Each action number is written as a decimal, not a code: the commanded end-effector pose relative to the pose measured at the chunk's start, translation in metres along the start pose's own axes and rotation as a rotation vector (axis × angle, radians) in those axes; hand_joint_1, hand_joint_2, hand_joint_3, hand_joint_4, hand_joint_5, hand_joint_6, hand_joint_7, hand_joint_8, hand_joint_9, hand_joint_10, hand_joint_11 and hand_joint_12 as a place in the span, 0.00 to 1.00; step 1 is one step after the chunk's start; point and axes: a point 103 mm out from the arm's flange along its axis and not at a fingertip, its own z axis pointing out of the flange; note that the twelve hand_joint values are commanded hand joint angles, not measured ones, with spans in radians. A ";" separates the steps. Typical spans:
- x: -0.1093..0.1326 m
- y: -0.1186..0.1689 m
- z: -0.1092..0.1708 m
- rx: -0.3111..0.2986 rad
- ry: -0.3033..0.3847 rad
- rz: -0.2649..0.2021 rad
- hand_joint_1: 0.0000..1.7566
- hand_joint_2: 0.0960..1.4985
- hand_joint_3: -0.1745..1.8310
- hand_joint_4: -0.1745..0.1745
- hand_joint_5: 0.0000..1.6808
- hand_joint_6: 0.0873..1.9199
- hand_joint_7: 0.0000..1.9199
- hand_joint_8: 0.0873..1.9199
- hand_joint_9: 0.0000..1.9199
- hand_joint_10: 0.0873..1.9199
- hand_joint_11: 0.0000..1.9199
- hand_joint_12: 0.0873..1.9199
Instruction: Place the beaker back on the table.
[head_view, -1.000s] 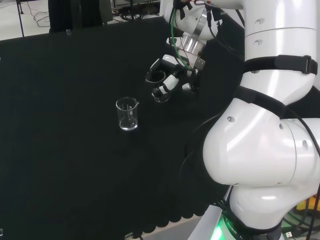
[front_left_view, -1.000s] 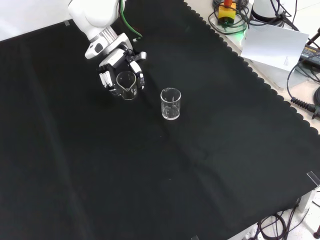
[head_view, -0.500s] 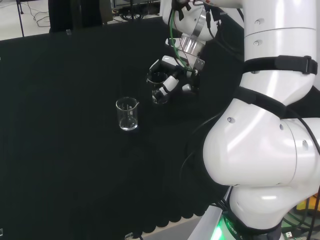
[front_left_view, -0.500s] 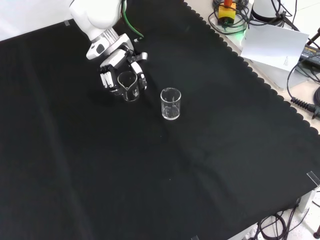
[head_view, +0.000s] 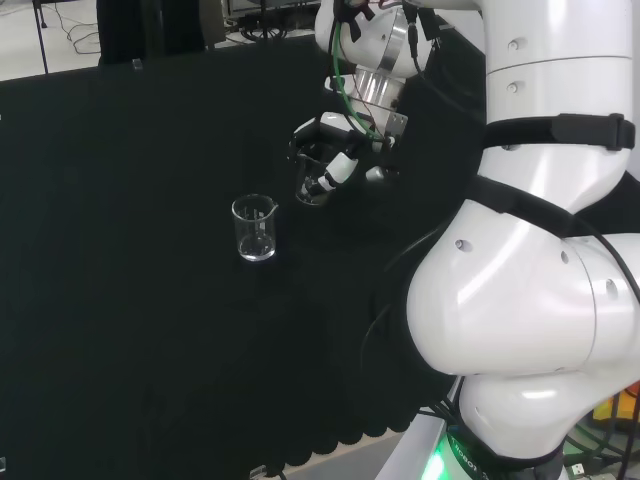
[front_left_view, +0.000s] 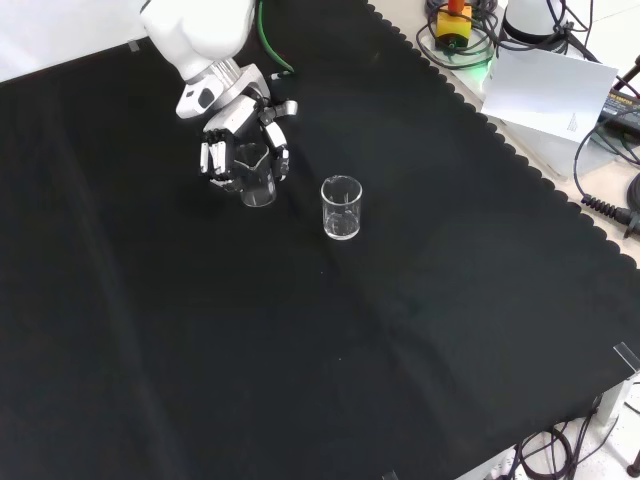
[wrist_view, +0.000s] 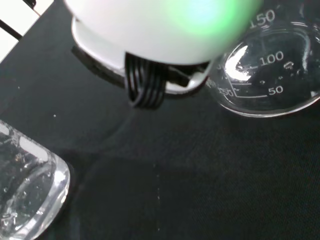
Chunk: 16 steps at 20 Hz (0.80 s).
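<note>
Glass beaker (front_left_view: 256, 181) sits lower than a second ago, with the hand's (front_left_view: 240, 140) fingers curled round it just above the black cloth (front_left_view: 400, 350), so I think it is nearly set down.

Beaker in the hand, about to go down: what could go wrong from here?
1. The held beaker may be off upright inside the curled fingers; released that way, it could tip on the black cloth.
2. The second beaker stands close by; the opening hand could knock it.
</note>
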 end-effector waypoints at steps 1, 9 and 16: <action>0.004 -0.001 -0.002 0.040 -0.053 0.014 0.65 0.25 0.45 0.38 0.38 0.40 0.37 0.32 0.56 0.00 0.29 0.62; 0.014 0.000 -0.007 0.093 -0.073 0.044 0.61 0.25 0.42 0.35 0.23 0.29 0.21 0.34 0.42 0.00 0.19 0.67; 0.044 -0.013 -0.042 0.045 -0.093 0.054 0.56 0.27 0.38 0.35 0.22 0.15 0.13 0.34 0.35 0.00 0.09 0.71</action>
